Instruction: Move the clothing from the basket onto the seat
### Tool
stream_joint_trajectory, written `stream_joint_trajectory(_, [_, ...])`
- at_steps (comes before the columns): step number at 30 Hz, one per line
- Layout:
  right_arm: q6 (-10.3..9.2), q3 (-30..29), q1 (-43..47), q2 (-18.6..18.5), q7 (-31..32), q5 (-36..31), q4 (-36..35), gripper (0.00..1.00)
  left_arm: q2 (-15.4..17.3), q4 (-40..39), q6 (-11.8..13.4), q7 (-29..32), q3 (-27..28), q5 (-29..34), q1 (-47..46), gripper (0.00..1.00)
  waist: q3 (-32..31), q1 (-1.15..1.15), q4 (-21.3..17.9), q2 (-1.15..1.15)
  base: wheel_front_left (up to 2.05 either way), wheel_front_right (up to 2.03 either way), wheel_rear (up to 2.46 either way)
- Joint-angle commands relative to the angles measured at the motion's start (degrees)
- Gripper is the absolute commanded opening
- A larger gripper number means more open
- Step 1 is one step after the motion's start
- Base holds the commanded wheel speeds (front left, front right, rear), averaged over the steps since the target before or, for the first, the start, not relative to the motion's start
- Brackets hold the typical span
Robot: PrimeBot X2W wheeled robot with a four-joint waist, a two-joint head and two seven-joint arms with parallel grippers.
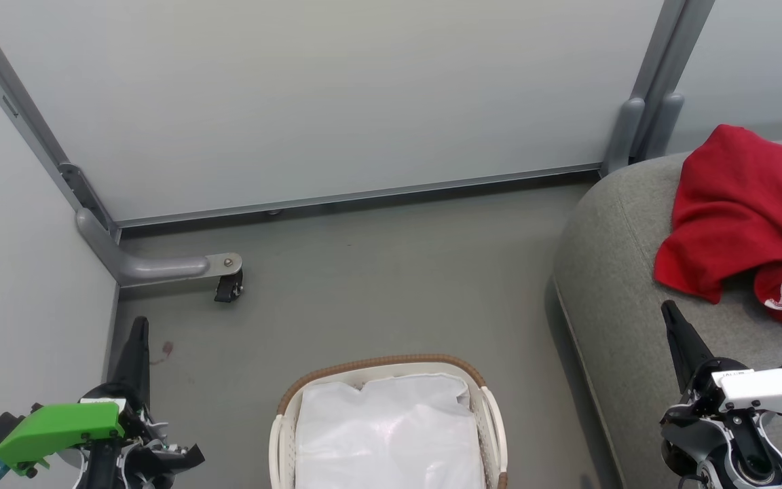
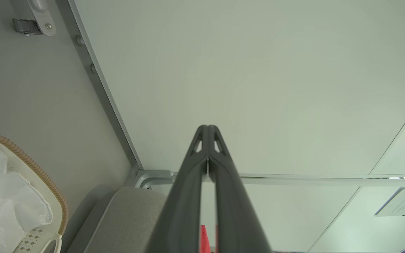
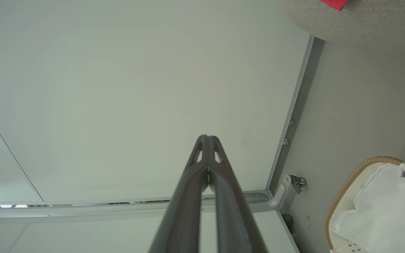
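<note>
A: How's the light?
B: Bright, even, no glare. Soft shadow on the floor (image 1: 432, 285) beside the seat (image 1: 608, 285), right of frame.
A: Sharpness?
B: Head view crisp; wrist views softer, greenish.

Open floor (image 1: 398, 272) between basket (image 1: 391, 359) and seat (image 1: 608, 292)

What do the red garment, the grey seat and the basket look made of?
The clothing: soft matte fabric, judging by its slumped folds. The seat: grey woven upholstery, finely textured. The basket: probably white plastic, perforated, with a brown woven-looking rim.
</note>
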Motion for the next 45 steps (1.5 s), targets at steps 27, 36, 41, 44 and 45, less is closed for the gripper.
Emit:
stream_joint_trajectory(27, [-0.02,-0.1,0.6,-0.4,0.2,0.2,-0.2,0.00,0.4,-0.1,-0.2,0.3,0.1,-0.2,-0.6,0.00,0.0,0.00,0.0,0.00,0.00,0.00,0.00])
stream_joint_trajectory(36, [-0.02,-0.1,0.6,-0.4,0.2,0.2,-0.2,0.00,0.4,-0.1,-0.2,0.3,0.1,-0.2,-0.6,0.00,0.0,0.00,0.0,0.00,0.00,0.00,0.00])
stream_joint_trajectory(41, [-0.02,-0.1,0.6,-0.4,0.2,0.2,-0.2,0.00,0.4,-0.1,-0.2,0.3,0.1,-0.2,-0.6,0.00,0.0,0.00,0.0,0.00,0.00,0.00,0.00])
stream_joint_trajectory(44, [-0.02,-0.1,0.6,-0.4,0.2,0.2,-0.2,0.00,0.4,-0.1,-0.2,0.3,0.1,-0.2,-0.6,0.00,0.0,0.00,0.0,0.00,0.00,0.00,0.00])
stream_joint_trajectory(45, [-0.02,-0.1,0.6,-0.4,0.2,0.2,-0.2,0.00,0.4,-0.1,-0.2,0.3,0.1,-0.2,-0.6,0.00,0.0,0.00,0.0,0.00,0.00,0.00,0.00])
